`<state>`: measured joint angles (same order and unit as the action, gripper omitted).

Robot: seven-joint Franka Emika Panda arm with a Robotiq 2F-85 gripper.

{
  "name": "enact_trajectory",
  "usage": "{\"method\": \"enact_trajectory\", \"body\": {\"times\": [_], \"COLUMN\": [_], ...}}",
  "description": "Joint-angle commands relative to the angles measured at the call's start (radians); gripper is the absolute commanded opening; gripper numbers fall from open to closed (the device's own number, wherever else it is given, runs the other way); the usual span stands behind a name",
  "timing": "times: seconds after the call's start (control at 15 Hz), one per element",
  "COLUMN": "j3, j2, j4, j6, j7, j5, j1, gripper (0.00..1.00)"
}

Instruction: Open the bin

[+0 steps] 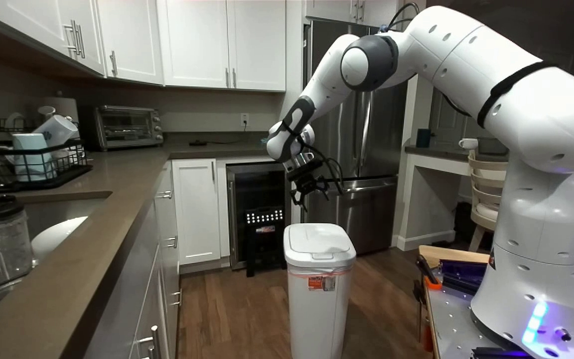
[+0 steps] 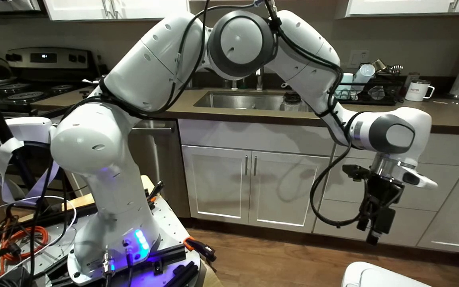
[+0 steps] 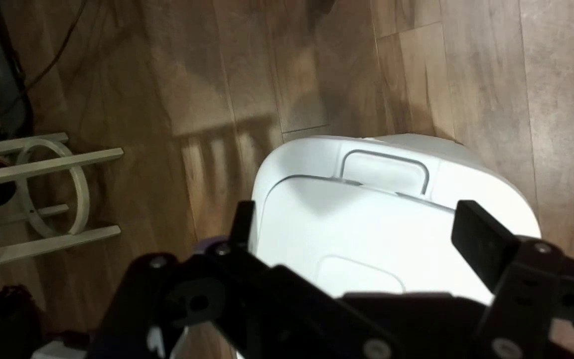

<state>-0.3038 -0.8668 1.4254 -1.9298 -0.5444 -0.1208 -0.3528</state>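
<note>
The bin (image 1: 317,309) is tall and white, with a red-marked label on its front. It stands upright on the wood floor. Its rounded white lid (image 1: 319,239) is shut, with a small tab (image 1: 323,256) at the front edge. A corner of the lid shows in an exterior view (image 2: 377,277). In the wrist view the lid (image 3: 366,224) fills the middle, with the tab (image 3: 385,173) beyond the fingertips. My gripper (image 1: 313,195) is above the bin, apart from it, pointing down. In the wrist view its fingers (image 3: 354,214) are wide apart with nothing between them.
A counter with drawers (image 1: 167,239) runs along one side. A black-fronted cooler (image 1: 237,214) with a black stool (image 1: 267,244) before it and a steel fridge (image 1: 352,214) stand behind the bin. A pale chair (image 3: 48,169) shows in the wrist view. The robot's table (image 2: 173,223) holds tools.
</note>
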Motion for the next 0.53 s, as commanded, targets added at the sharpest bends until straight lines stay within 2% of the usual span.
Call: {"method": "enact_trajectory", "body": {"times": [0.0,0.2,0.47], "j3": [-0.024,-0.021,0.011], "j2": [-0.008,-0.008,-0.003], "j4": [-0.011,-0.013,0.059], "j6": [0.004,0.004,-0.067], "j7": [0.044,0.066,0.195], "j5": [0.035,0.045,0.046], "j1": [-0.006,-0.022,-0.037], "gripper": [1.0,1.0,1.0]}}
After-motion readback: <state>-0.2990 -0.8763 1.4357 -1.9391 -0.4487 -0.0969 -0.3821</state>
